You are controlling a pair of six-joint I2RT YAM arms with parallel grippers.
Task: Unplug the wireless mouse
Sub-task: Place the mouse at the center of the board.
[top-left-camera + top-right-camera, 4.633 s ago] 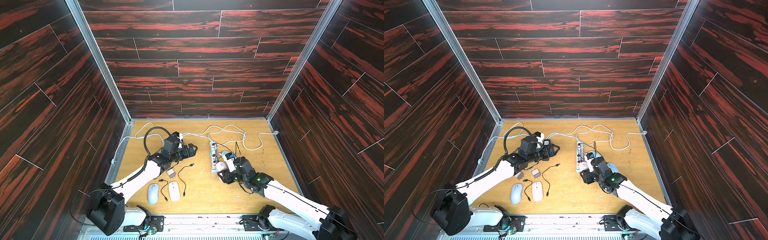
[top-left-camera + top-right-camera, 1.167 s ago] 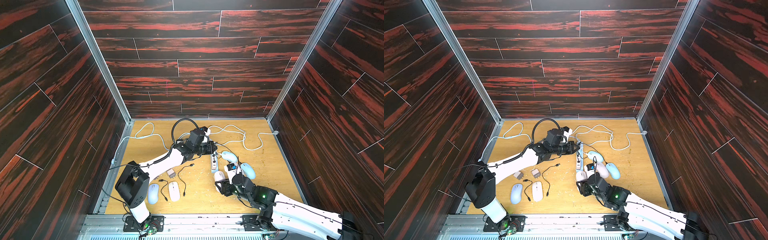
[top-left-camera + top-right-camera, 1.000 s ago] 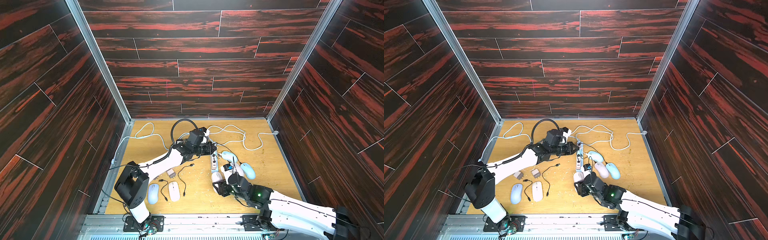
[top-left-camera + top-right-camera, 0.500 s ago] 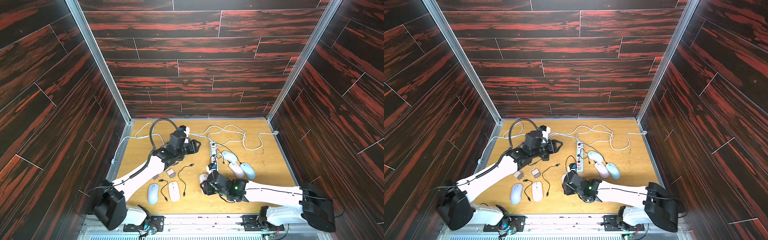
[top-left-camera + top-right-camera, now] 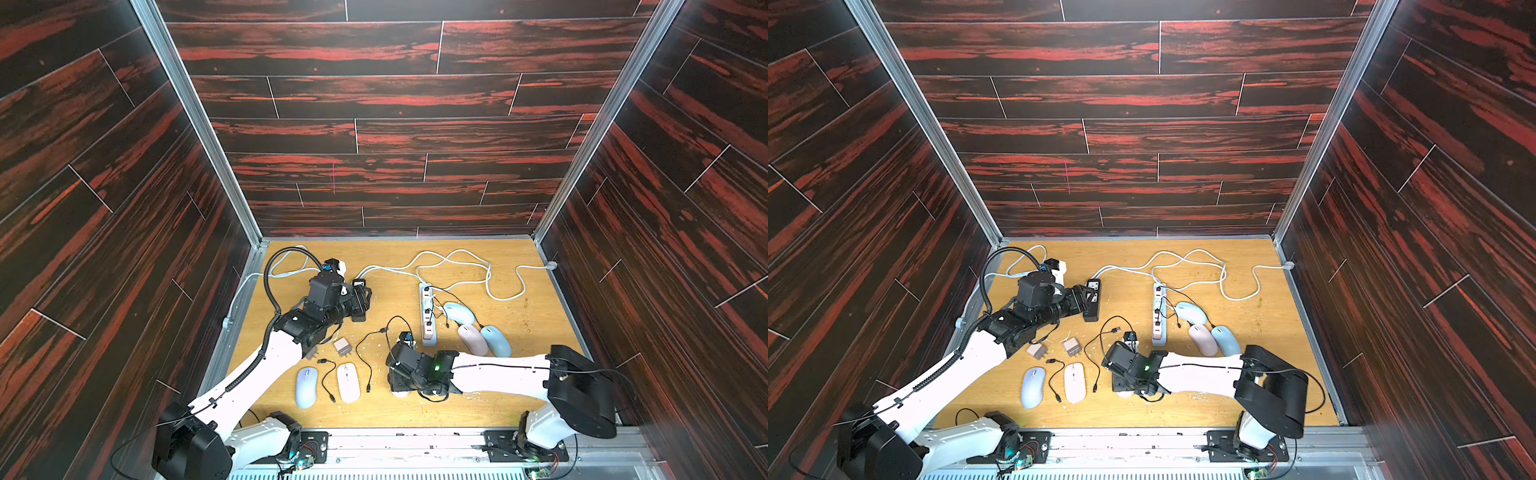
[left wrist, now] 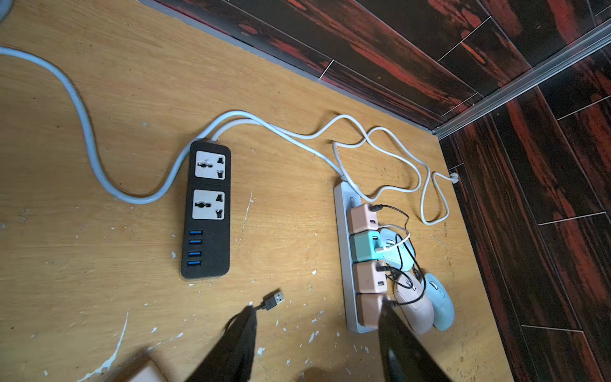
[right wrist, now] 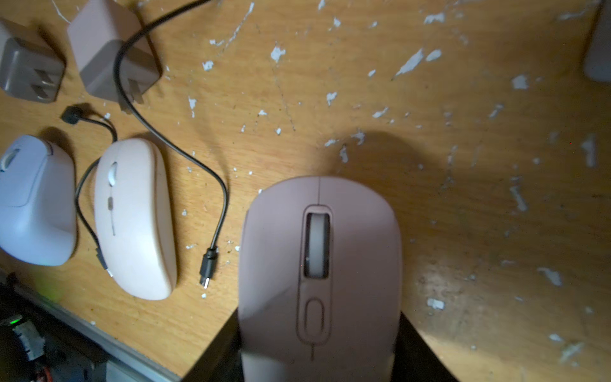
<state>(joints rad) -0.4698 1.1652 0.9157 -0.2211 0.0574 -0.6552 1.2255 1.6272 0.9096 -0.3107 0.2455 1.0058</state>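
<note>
A lab test cell walled in wood-look panels (image 5: 395,95)

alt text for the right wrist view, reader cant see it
The right gripper holds a dusty pink mouse between its jaws, against a scuffed wooden table. Beside it lie a pale pink mouse, a lilac mouse, a loose black cable with its plug free, a pink charger and a grey charger.

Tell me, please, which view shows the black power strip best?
The left wrist view: the black power strip lies whole and unobstructed. Both top views show it small, partly behind the left gripper. The right wrist view misses it.
</note>
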